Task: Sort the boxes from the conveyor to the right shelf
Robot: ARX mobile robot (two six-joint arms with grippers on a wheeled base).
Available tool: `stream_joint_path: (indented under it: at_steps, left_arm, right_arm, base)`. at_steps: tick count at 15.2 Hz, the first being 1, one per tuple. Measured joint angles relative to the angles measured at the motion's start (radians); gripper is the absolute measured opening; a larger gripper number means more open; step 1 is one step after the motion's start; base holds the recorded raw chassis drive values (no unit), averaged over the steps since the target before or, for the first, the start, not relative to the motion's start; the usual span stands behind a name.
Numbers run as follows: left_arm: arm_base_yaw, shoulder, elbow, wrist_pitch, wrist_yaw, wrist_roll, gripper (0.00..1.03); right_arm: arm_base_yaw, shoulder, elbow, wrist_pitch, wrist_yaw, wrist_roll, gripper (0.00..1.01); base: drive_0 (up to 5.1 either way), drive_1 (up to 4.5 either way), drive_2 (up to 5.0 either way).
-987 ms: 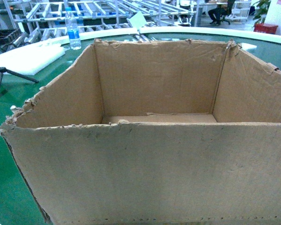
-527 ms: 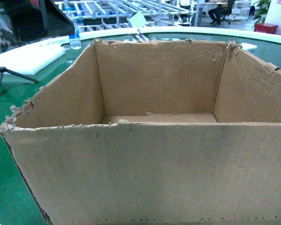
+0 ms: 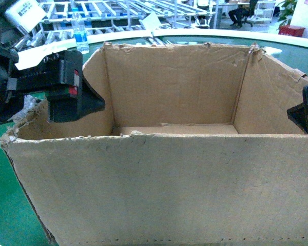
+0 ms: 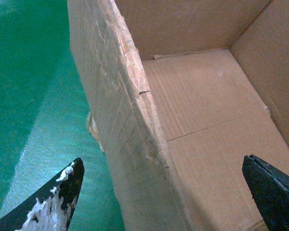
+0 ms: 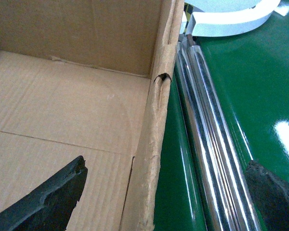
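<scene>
Left jaws: your left gripper (image 4: 159, 192) is spread wide, one finger outside over the green belt, the other inside, straddling the box's left wall.
Right jaws: your right gripper (image 5: 166, 192) is wide open too, straddling the right wall the same way.
Contact: no finger touches cardboard yet; both walls sit free in the gaps.
Box: the cardboard box (image 3: 164, 184) stands upright and empty on the conveyor (image 3: 5, 205), right in front of you, its long axis running left to right between the arms.
Key relation: each wall lies between its own jaws, so closing comes next; neither arm looks clearly nearer.
Beside it: a shiny metal rail (image 5: 207, 144) lies just beside the right wall.
Change: half a second back only parts of both arms showed; now both grippers are down at the walls, box unmoved.
</scene>
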Motion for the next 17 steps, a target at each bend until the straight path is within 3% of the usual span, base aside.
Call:
stream_joint_path:
  at_steps: [4,6,7,10,11,13,14,17]
  left_arm:
    - [-0.019,0.010,0.000,-0.005,-0.009,0.006,0.98]
    - [-0.024,0.010,-0.001,-0.007,-0.021,0.002,0.98]
    - [-0.025,0.010,-0.007,-0.006,-0.027,-0.003,0.89]
    - [-0.024,0.010,-0.028,-0.012,-0.038,-0.022,0.52]
    - [-0.026,0.003,-0.029,-0.026,-0.044,-0.023,0.35]
    - [-0.029,-0.008,-0.029,-0.034,-0.086,-0.030,0.18]
    - [-0.035,-0.009,-0.029,-0.036,-0.110,-0.035,0.09]
    - [-0.046,-0.027,-0.032,-0.043,-0.140,-0.045,0.04]
  right_arm:
    - [0.004,0.009,-0.003,0.016,-0.001,0.010,0.98]
    - [-0.017,0.008,-0.011,0.024,-0.010,0.010,0.98]
    - [-0.027,0.008,-0.017,0.032,0.003,0.010,0.90]
    - [-0.016,0.008,-0.021,0.034,0.002,0.010,0.54]
    - [-0.013,0.008,-0.021,0.037,0.003,0.010,0.36]
    - [-0.007,0.008,-0.022,0.042,-0.004,0.015,0.18]
    - [-0.006,0.007,-0.024,0.044,-0.017,0.037,0.07]
    - [-0.008,-0.003,-0.034,0.056,-0.024,0.077,0.04]
  base:
    - [0.0,0.00,0.0]
    - [0.0,0.00,0.0]
    - [0.0,0.00,0.0]
    - [0.0,0.00,0.0]
    - [0.0,0.00,0.0]
    - [0.0,0.00,0.0]
    - [0.0,0.00,0.0]
    - [0.0,0.00,0.0]
